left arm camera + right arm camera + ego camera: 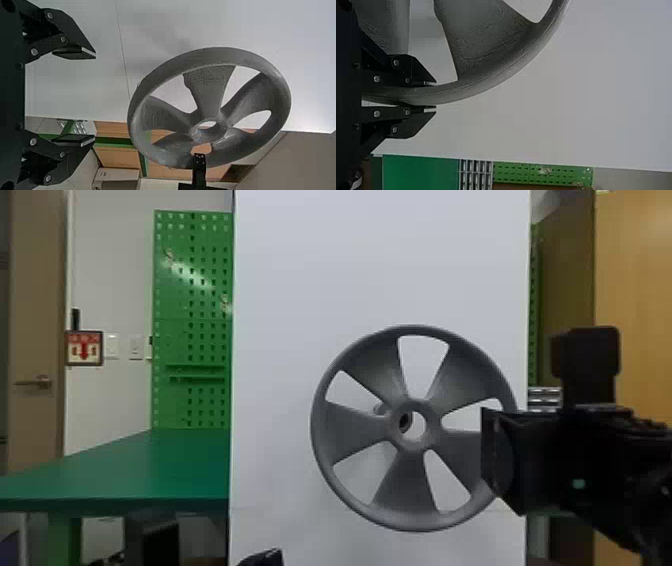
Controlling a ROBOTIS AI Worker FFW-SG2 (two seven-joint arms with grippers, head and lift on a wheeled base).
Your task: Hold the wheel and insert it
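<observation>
The grey five-spoked wheel [350, 435] is upright before the white panel, held at its right rim by my right gripper [500, 462]. Through the hub's hole appears the round end of a grey peg [404, 422], offset left of the hole's middle; whether they touch I cannot tell. In the right wrist view the rim [470, 89] passes between the closed-in fingers of my right gripper [435, 95]. My left gripper [265, 559] is low at the head view's bottom edge. The left wrist view has the left gripper [95, 97] open with nothing between its fingers, apart from the wheel [210, 87].
The tall white panel [300, 280] stands behind the wheel. Left of it are a green table [150, 470] and a green pegboard [192, 290]. In the left wrist view, a black part of the right arm [199, 172] overlaps the wheel's rim.
</observation>
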